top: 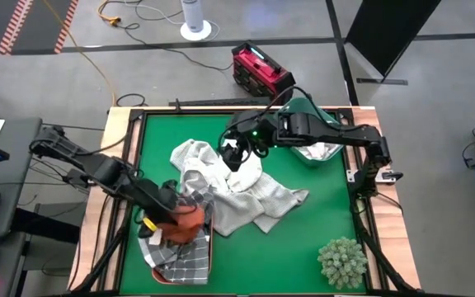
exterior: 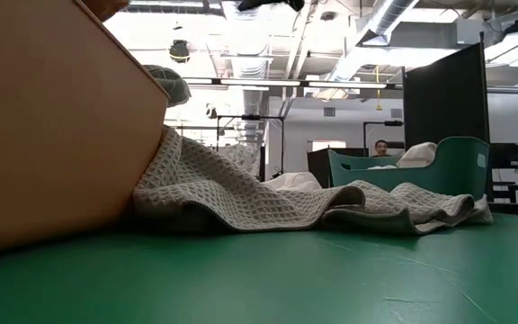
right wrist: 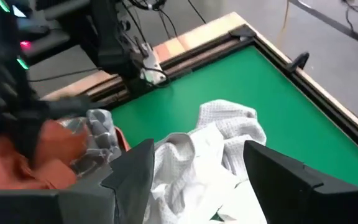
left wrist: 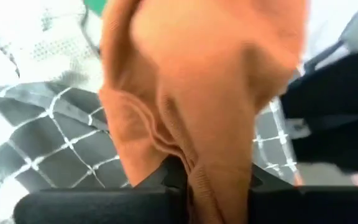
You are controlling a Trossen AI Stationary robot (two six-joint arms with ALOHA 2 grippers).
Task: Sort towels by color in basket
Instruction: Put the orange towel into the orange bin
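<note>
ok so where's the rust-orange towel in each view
High view: rust-orange towel at lower left, over the grey checked towel, at the left claw.
Low view: just a sliver at the top left edge, above the tray.
Left wrist view: fills the centre, hanging from the claw's fingers.
Right wrist view: far left edge.
Shared landmark: the grey checked towel, also under it in the left wrist view.

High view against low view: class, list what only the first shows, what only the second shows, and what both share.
Only the high view shows the left gripper over the tray holding the grey checked towel, the right gripper open above the white towels, and the plant ball. Only the low view shows the room's ceiling pipes and a person beyond the table. Both share the green table, the rust-orange towel, the pale waffle towel and the teal basket.
</note>
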